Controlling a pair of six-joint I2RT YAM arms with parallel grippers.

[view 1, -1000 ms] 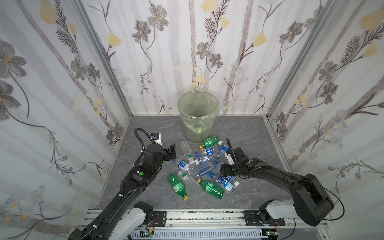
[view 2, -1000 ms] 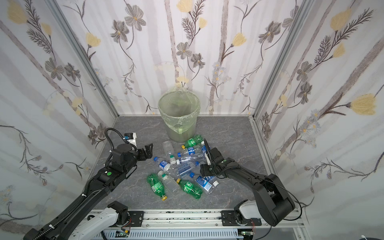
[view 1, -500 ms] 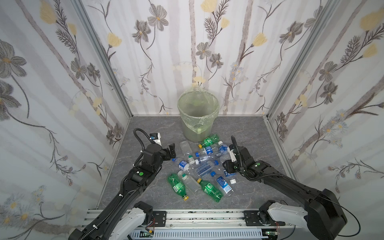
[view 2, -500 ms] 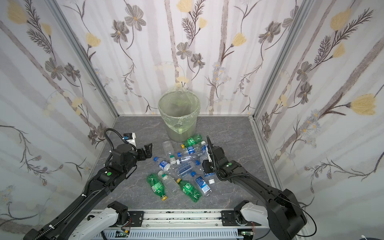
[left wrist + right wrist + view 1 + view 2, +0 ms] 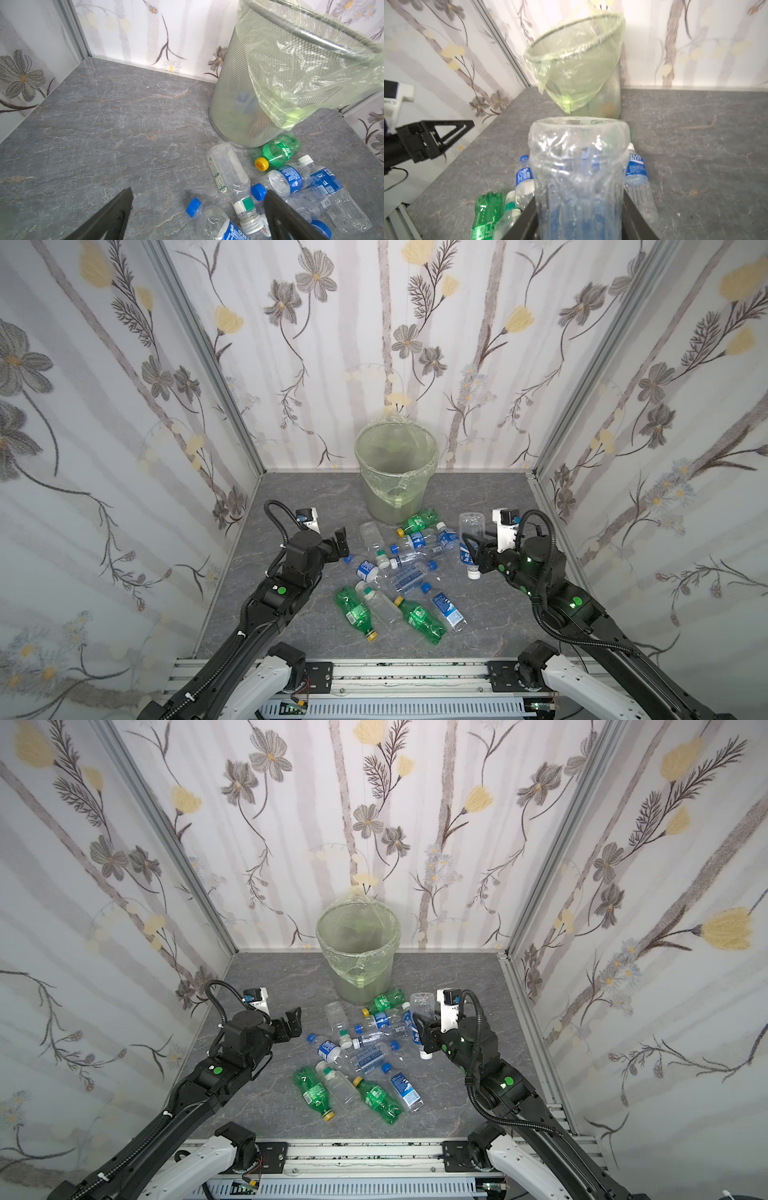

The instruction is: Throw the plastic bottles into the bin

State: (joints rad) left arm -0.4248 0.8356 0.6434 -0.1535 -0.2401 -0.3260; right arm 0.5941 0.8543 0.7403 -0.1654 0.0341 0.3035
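Looking out from your right claw (image 5: 471,549), you had some of the plastic bottles between it and the bin (image 5: 395,489). Open bench ran on its outer side up to the floral side wall (image 5: 623,448). The bin stood upright ahead of that claw and toward the middle, close to the back wall (image 5: 374,344), with a light-green bag (image 5: 571,83) folded over its rim. On the claw's inner side lay the plastic bottles (image 5: 409,578), a loose heap on their sides. Some were clear with blue labels, others green with yellow caps, and the nearest lay just beside the claw.

Your right claw was closed on a clear bottle with a blue label (image 5: 471,531), one finger on each flank. The bottle's base pointed toward the bin and its white cap hung at the near end. Whether it was clear of the bench could not be told.

Your left claw (image 5: 338,545) stood wide open and held nothing, just beside the heap's left edge. In the left wrist view a blue-capped bottle (image 5: 207,220) lay between its fingers (image 5: 116,216), apparently untouched. Bare bench spread ahead of it and on its outer side.

Both your arms reached forward from the front rail (image 5: 395,672), with the claws turned toward the middle.
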